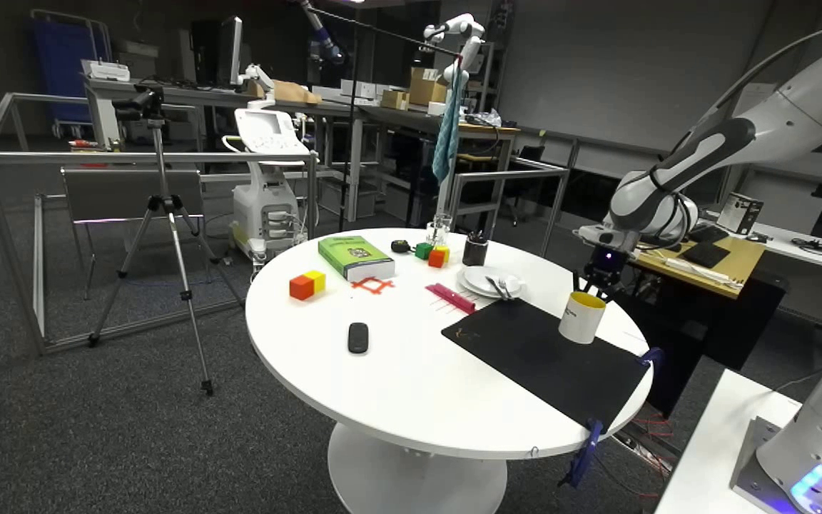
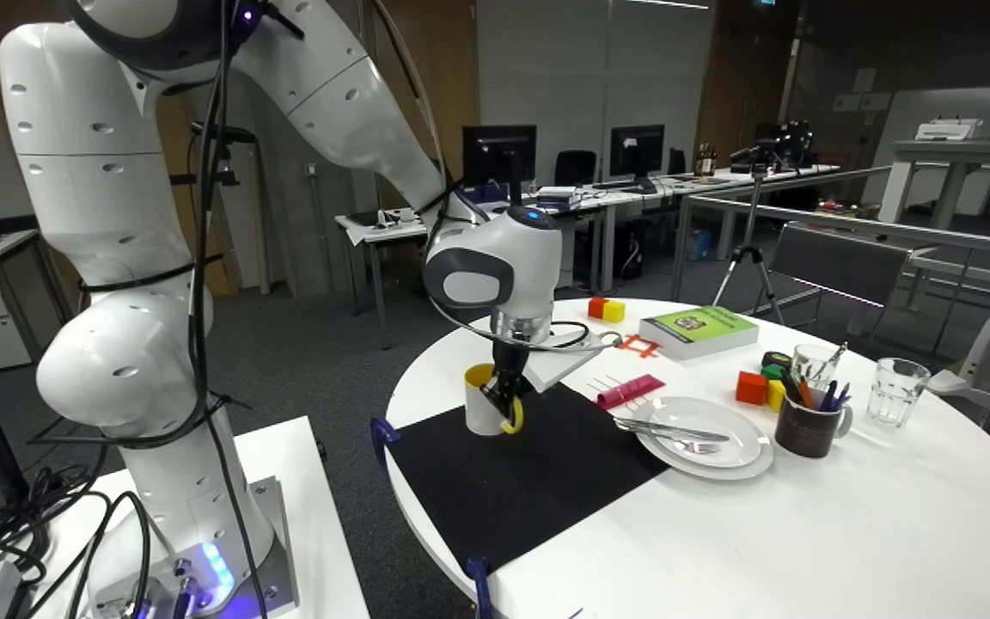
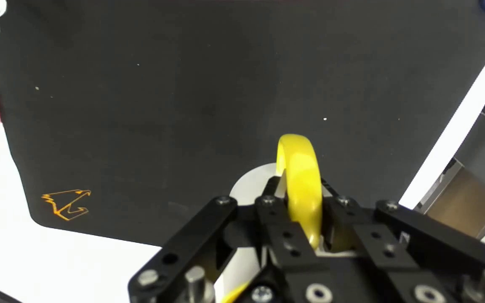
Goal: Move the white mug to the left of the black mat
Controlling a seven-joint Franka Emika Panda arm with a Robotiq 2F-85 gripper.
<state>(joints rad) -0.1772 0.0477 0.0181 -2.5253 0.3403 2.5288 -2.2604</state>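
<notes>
The white mug (image 1: pixel 579 323), with a yellow inside and yellow handle, hangs upright above the black mat (image 1: pixel 525 357). It also shows in an exterior view (image 2: pixel 479 411), over the mat (image 2: pixel 529 490). My gripper (image 1: pixel 591 283) points down at the mug. In the wrist view, the gripper (image 3: pixel 299 185) has its two fingers shut on the yellow handle. The mug's white body (image 3: pixel 246 185) lies below and is partly hidden by the fingers. Its height above the mat is hard to judge, but its place over the mat differs between the exterior views, so it looks lifted.
White plates with cutlery (image 2: pixel 701 438) and a pink holder (image 2: pixel 630 391) stand beside the mat. A dark mug of pens (image 2: pixel 809 428), glasses (image 2: pixel 897 394), blocks (image 1: pixel 307 284), a green book (image 1: pixel 356 258) and a black device (image 1: pixel 358 338) share the round table. Blue clamps (image 1: pixel 584 457) grip the edge.
</notes>
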